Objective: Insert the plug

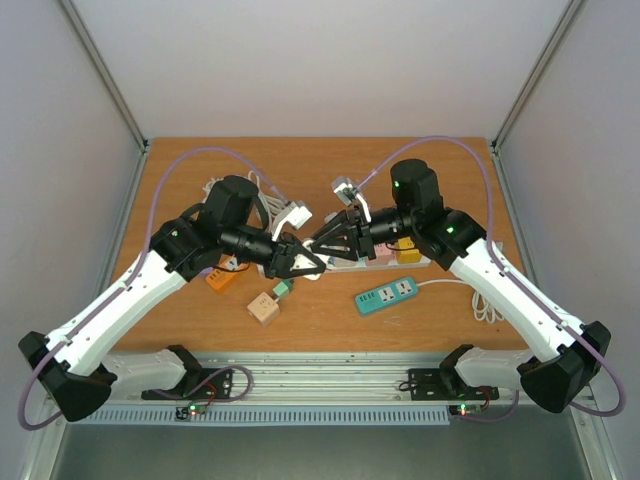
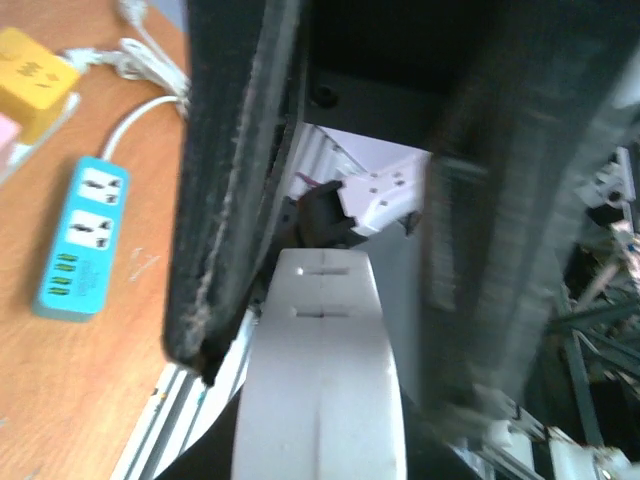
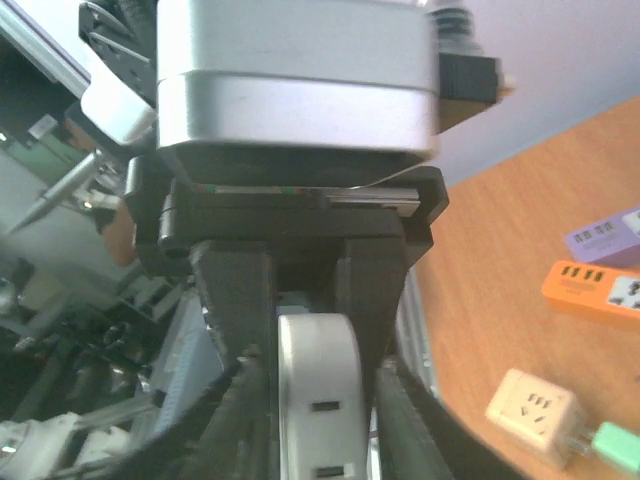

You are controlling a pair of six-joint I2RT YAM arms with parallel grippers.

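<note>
Over the middle of the counter (image 1: 330,165), the left end effector (image 1: 306,260) and right end effector (image 1: 333,240) meet tip to tip, likely lining up a handover above what looks like a white power strip (image 1: 350,265). The left one is clenched on something white, though whether that is a plug I cannot tell. The right is opening. Plainly visible is a green plug (image 1: 284,290), touching a beige cube socket (image 1: 264,307) and apart from both tips. The right wrist view shows how close the arms are, the other arm's silver block (image 3: 300,70) filling it. The left wrist view shows the teal power strip (image 2: 85,240) sockets unoccupied.
</note>
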